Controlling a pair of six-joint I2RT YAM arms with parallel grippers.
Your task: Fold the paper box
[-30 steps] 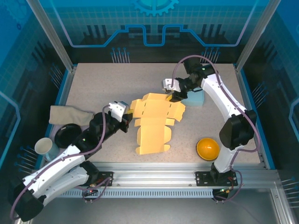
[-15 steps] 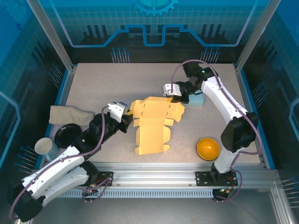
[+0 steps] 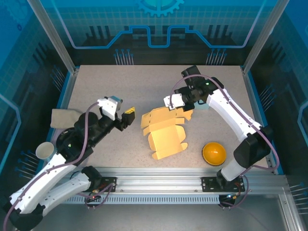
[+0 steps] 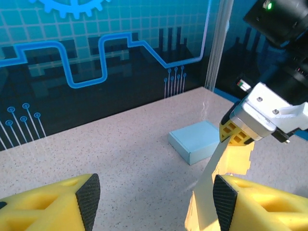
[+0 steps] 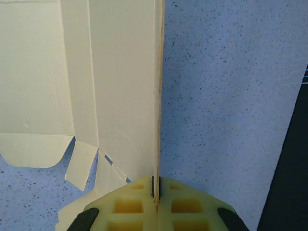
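Left claw (image 3: pixel 126 117) has let go and backed off to the left since a second ago, jaws spread wide with nothing between them. Yellow paper box (image 3: pixel 166 134) got dragged right. Its far edge is tipped up, pinched tight in the closed right claw (image 5: pixel 156 192), and the rest lies flat on the worktop (image 3: pixel 120 84) near a small blue box (image 4: pixel 195 142).

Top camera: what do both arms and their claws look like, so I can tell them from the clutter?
Both the left arm and right arm have white shells with black joints, and a purplish cable loops along each. Each wrist carries a white block. The left claw and right claw have chunky yellow fingers with hollow cells and black patches.
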